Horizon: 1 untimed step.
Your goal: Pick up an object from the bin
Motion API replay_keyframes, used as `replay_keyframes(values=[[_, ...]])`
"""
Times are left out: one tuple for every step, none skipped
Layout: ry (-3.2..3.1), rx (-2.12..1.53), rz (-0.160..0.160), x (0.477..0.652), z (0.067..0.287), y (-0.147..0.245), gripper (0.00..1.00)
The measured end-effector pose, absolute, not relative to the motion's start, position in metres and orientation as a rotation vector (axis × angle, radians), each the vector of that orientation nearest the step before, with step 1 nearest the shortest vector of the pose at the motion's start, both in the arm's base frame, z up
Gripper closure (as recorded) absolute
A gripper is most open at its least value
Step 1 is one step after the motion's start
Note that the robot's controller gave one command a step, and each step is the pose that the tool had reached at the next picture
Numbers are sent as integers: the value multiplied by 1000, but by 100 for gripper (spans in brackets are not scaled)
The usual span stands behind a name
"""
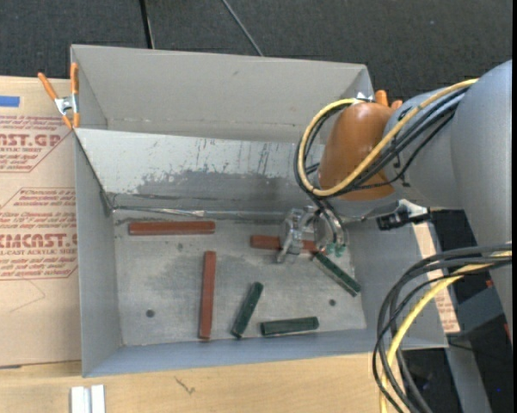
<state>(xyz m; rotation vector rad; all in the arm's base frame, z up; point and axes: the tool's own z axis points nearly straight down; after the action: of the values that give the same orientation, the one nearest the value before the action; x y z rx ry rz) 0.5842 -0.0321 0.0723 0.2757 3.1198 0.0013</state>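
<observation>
Reddish-brown bar (263,243): short, straight, rectangular in section. It lies flat on the floor of the bin (155,269), parallel to the back wall, close to that wall and toward the right side. Its right end passes beneath the pincer (290,248).

End effector (297,241): small tangle of metal parts, outline hard to separate from bin (163,274) floor. Short red-brown stick (263,243), just left of end effector: right end hidden behind it; contact cannot be told. Dark green stick (340,277), lower right of end effector: upper end hidden beneath it. Bin right wall, right of end effector: largely covered by arm (482,170) and orange cover (353,149). Arm cut off by view's right edge, cables (303,149) too.
</observation>
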Motion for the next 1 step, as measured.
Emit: replay_keyframes(values=[[3127,276,1,582,70,-32,0]])
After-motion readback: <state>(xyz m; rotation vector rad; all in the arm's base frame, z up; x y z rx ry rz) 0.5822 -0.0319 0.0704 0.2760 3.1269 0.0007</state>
